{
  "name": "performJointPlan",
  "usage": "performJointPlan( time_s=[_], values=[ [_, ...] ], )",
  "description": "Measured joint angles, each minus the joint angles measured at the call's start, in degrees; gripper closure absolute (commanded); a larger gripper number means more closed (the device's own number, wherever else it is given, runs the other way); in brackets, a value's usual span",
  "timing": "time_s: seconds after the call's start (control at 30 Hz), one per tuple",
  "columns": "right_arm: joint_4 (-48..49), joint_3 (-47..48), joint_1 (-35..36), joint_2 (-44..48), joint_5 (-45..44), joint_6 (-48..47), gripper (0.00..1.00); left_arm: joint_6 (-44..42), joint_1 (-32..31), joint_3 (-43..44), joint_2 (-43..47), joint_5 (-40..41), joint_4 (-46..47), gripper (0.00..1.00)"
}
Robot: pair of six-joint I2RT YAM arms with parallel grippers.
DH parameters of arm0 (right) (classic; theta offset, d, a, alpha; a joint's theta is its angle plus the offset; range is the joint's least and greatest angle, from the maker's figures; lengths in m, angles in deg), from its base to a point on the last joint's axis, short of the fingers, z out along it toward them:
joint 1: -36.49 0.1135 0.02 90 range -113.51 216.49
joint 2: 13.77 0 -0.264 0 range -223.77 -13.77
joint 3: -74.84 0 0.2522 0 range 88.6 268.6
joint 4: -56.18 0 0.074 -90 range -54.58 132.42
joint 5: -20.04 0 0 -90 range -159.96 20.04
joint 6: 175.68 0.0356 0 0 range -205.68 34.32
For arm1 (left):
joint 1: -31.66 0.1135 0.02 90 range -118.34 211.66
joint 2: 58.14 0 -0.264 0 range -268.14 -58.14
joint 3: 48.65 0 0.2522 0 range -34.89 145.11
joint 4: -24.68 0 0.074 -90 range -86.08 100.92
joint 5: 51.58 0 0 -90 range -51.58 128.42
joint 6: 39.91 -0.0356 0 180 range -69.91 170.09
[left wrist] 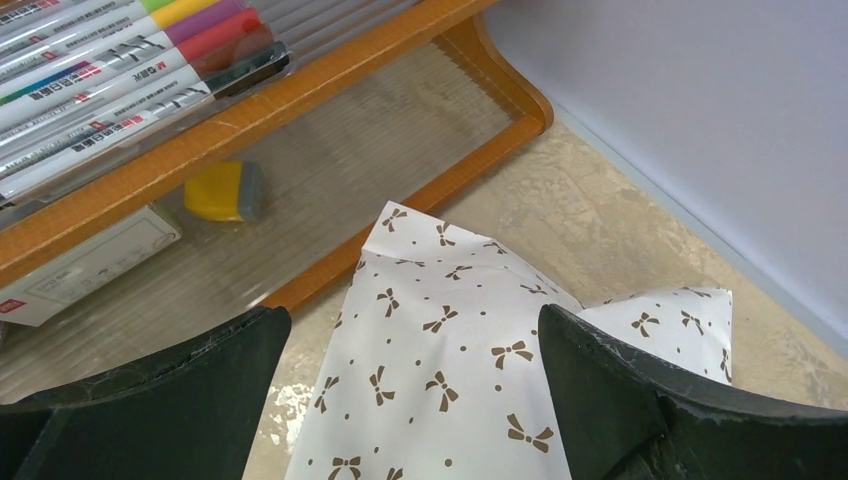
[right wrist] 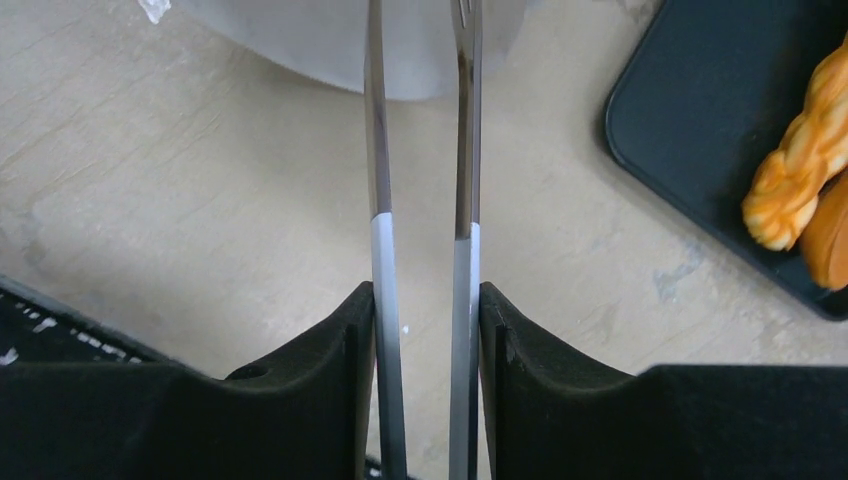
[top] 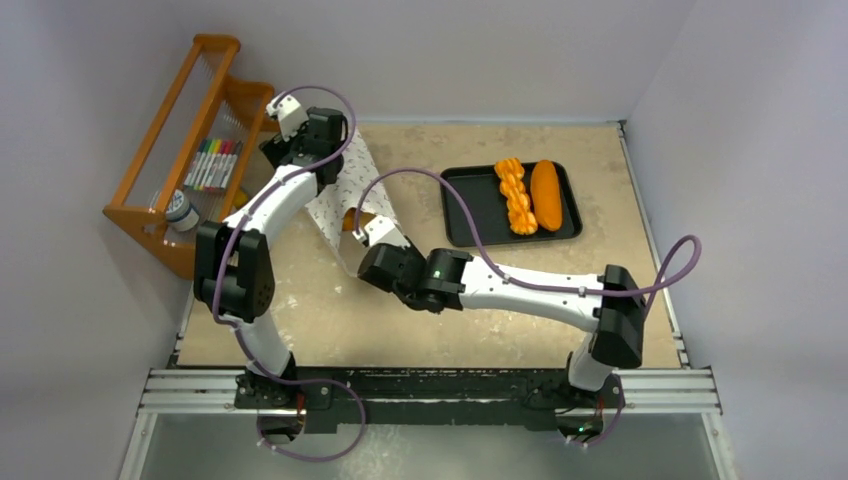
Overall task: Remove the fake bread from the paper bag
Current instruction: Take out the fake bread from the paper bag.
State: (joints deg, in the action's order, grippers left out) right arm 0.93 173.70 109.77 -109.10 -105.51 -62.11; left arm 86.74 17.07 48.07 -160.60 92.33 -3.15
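The left gripper (left wrist: 415, 335) is held with its jaws spread wide, the paper bag (left wrist: 440, 370) framed between them, ungripped. A pair of metal tongs (right wrist: 378, 150) is clamped by the right gripper (right wrist: 425, 300), tips pointed towards the bag. Two pieces of fake bread (top: 527, 195) are laid on the black tray (top: 470, 205).

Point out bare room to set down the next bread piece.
The black tray's left half is bare, beside the twisted bread and long loaf. Bare table also lies at the near edge between the left arm and right arm. It is crowded around the paper bag, where both meet.
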Motion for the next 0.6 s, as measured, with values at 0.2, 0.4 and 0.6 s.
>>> performJointPlan(
  time_s=[0.2, 0.4, 0.6],
  values=[
    [4.7, 0.0, -2.2, -4.0, 0.1, -7.1, 0.58, 0.2, 0.0, 0.0, 0.0, -0.3, -0.2, 0.00],
    [7.5, 0.1, -3.8, -5.3, 0.3, -11.8, 0.56, 0.2, 0.0, 0.0, 0.0, -0.4, -0.2, 0.00],
    [9.2, 0.8, -4.6, -7.1, 0.6, -14.6, 0.55, 0.2, 0.2, 0.0, 0.0, -0.4, -0.2, 0.00]
  ],
)
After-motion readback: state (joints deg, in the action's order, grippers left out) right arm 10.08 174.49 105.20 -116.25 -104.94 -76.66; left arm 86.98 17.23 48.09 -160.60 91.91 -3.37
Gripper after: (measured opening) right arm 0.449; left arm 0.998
